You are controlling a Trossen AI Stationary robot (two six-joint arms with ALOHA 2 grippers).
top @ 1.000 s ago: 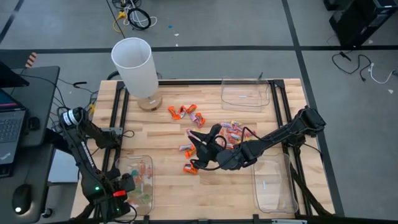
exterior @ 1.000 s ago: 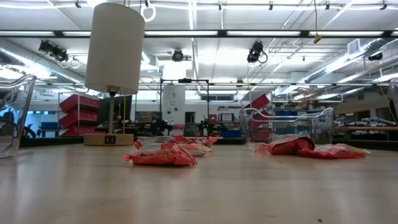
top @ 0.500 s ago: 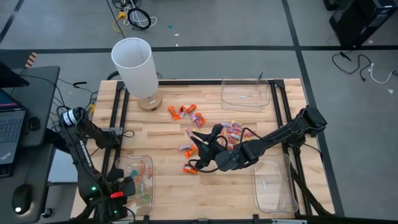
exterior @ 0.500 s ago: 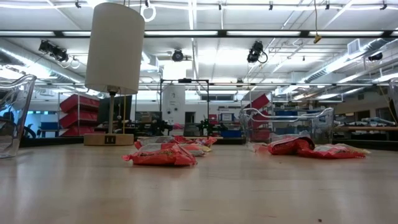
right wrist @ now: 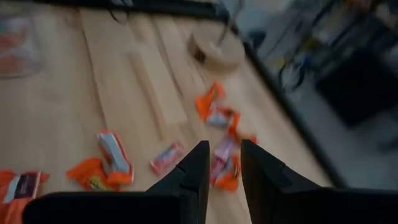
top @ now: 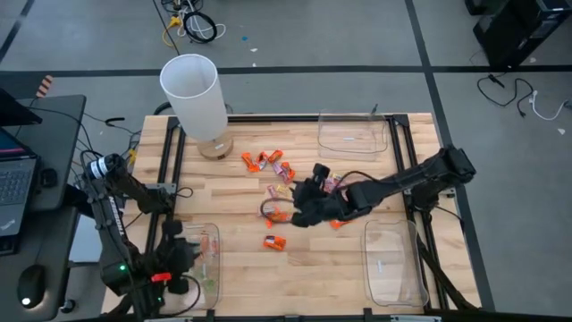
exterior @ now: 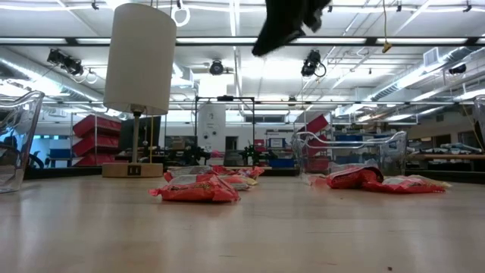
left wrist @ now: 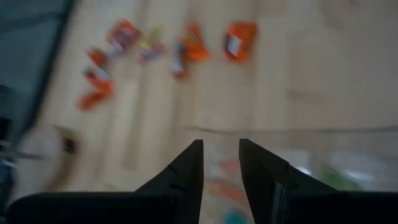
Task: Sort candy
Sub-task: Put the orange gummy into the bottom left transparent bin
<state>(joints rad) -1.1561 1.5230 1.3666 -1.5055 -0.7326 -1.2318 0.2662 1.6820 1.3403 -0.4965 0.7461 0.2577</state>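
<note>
Wrapped candy (top: 270, 161) lies loose on the middle of the wooden table, and a single orange piece (top: 273, 241) lies nearer the front. The low view shows some of the candy (exterior: 195, 189) resting flat on the table. My right gripper (top: 299, 213) hovers high over the middle cluster. Its fingers (right wrist: 224, 155) stand a little apart, open and empty, with candy (right wrist: 106, 163) on the table beneath. My left gripper (top: 195, 259) hovers over the near-left clear tray (top: 213, 234), which holds a few candies. It is open (left wrist: 221, 155) with nothing between its fingers.
A white lamp (top: 190, 89) stands at the far left of the table. A clear tray (top: 353, 134) sits at the far right and another (top: 393, 264) at the near right. A laptop and cables lie off the table's left edge.
My right gripper has left the single orange candy and gone toward the far right, over the middle cluster. It has turned and now shows at the top of the low view. My left gripper has risen and turned over the near-left tray.
</note>
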